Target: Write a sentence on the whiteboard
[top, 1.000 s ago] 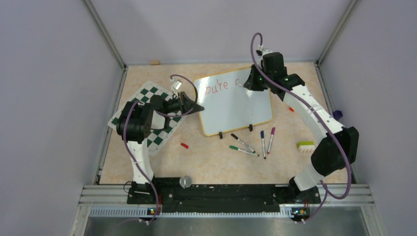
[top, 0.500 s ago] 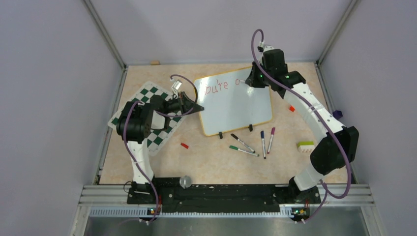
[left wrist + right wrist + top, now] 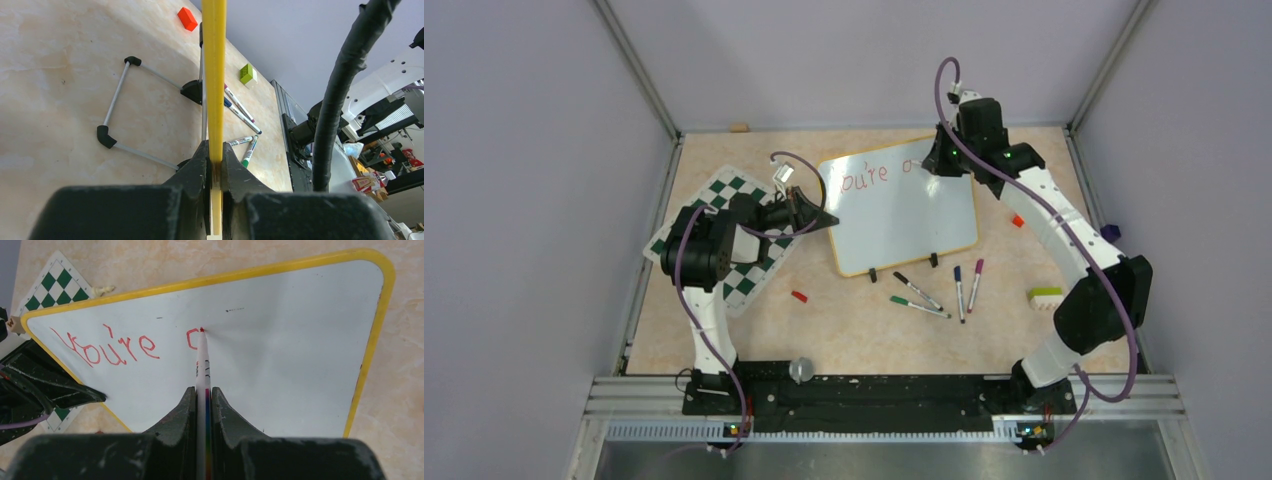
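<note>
The whiteboard point(image 3: 904, 215), white with a yellow frame, lies tilted at the middle of the table with "You're" and a rounded letter in red on it. My left gripper point(image 3: 829, 218) is shut on the board's left yellow edge point(image 3: 214, 75), which runs up between its fingers point(image 3: 196, 165). My right gripper point(image 3: 934, 163) hovers over the board's far part, shut on a white marker point(image 3: 202, 360). The marker's red tip touches the board at the top of the rounded letter point(image 3: 192, 338).
A green-and-white chess mat point(image 3: 734, 255) lies left of the board under my left arm. Several loose markers point(image 3: 921, 293) lie in front of the board. A red cap, a small orange-red block and a green-white block point(image 3: 1045, 297) also sit on the table. The board's wire stand point(image 3: 115, 100) shows beneath it.
My right gripper with the marker has shifted slightly right and towards the far edge, adding to the red letter after "You're". The left gripper has stayed put on the board's edge.
</note>
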Controlling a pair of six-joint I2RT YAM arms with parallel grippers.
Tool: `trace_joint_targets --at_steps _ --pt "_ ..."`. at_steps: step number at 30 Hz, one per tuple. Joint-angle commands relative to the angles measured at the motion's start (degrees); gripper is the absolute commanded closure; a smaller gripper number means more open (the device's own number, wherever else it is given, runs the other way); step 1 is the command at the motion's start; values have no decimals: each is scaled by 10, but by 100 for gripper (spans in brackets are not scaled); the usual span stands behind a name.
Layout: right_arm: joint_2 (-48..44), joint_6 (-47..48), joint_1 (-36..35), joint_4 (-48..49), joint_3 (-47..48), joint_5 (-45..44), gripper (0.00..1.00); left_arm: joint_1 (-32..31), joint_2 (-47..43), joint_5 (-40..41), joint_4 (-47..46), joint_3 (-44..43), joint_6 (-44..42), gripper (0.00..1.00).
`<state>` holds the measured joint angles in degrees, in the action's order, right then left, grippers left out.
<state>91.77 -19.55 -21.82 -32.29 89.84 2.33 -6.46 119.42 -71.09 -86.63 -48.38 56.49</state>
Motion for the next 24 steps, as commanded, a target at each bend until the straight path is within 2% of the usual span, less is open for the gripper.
trace_joint_targets --at_steps 1,9,14,24 --pt "-20 -1 6 10 -23 -11 100 1 -26 -23 -62 2 -19 100" --pt "-39 2 6 5 -46 -21 100 1 -24 -22 -62 -1 -16 100" --pt "-49 6 6 -2 -28 -35 100 1 -23 -23 -62 -1 -16 100" --pt "-148 22 5 78 -103 82 100 2 -20 -24 -62 -8 -8 100"
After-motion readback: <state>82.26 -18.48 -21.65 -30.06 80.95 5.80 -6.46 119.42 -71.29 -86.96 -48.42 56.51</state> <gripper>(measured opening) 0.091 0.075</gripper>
